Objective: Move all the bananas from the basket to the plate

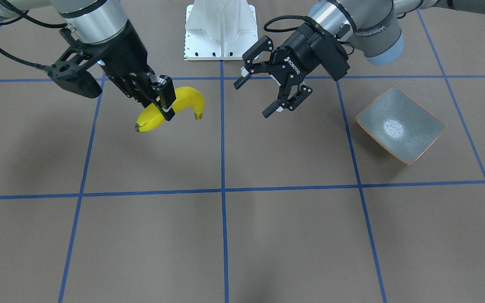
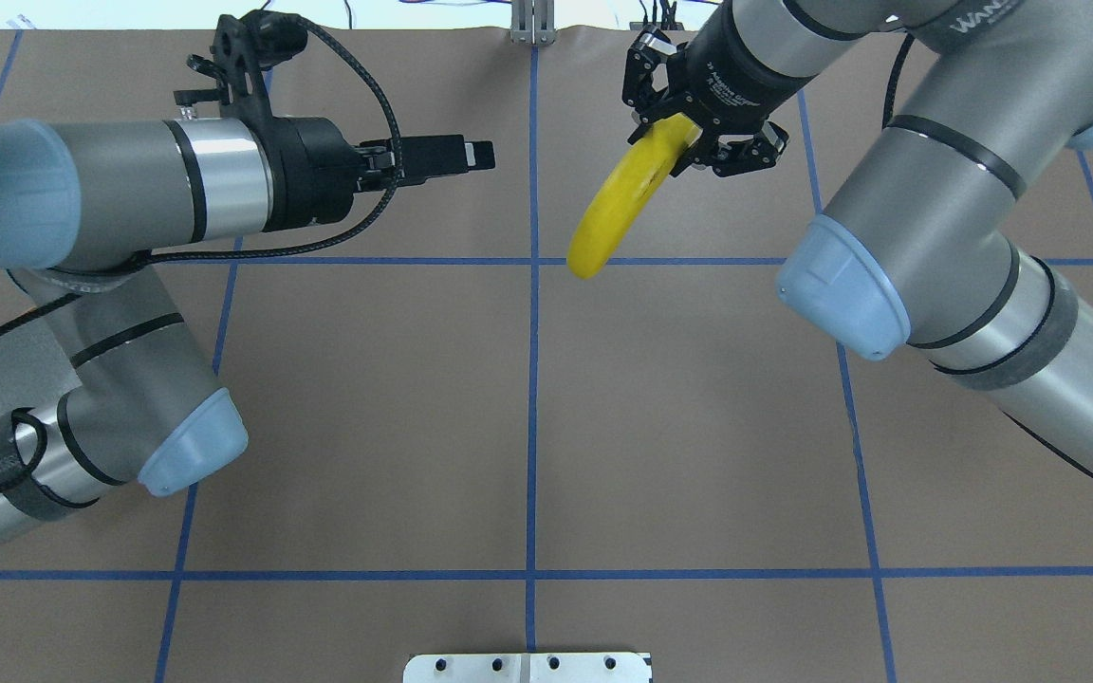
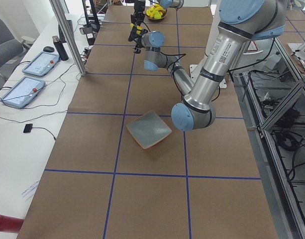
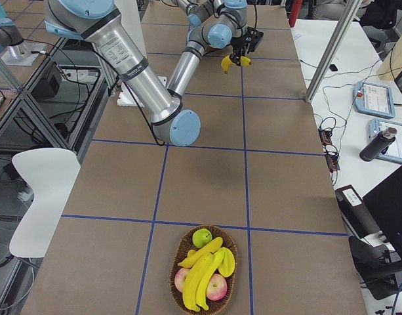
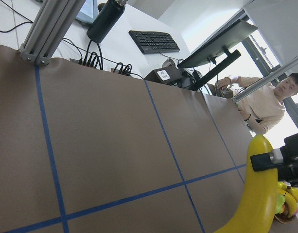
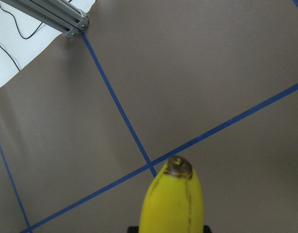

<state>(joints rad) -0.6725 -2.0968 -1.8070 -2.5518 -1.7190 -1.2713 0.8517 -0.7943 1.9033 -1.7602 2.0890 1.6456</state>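
My right gripper [image 1: 162, 101], in the upper left of the front-facing view, is clamped across the middle of 1 bright yellow, smooth curved banana [image 1: 187, 97]. The banana hangs clear of the brown paper-covered table [image 1: 293, 235] with both dark tips pointing down. I judge the mid-body grip is there to leave both ends free for a second grasp.

My left gripper [image 1: 252, 99], in the upper centre of that view, carries nothing. Its 2 fingers are spread wide and turned toward the banana, near it but not touching. That pose reads as readiness for a hand-over.

The layout seems to be the reason. The round woven wicker basket [image 4: 187, 235] sits at the bottom of the right-side view, holding more yellow bananas [image 4: 204, 272] among red and green round fruit [image 4: 216, 287]. The small squarish grey-green plate with a thin orange rim [image 1: 400, 124] lies at the right of the front-facing view, well apart from the basket and on my left arm's side. So 1 arm picks and the other likely delivers.

Nothing lies on the plate, so the task looks to be at an early stage. The next move calls for my left fingers to close on a free end before the right ones release. Otherwise the smooth banana could slip or swing.
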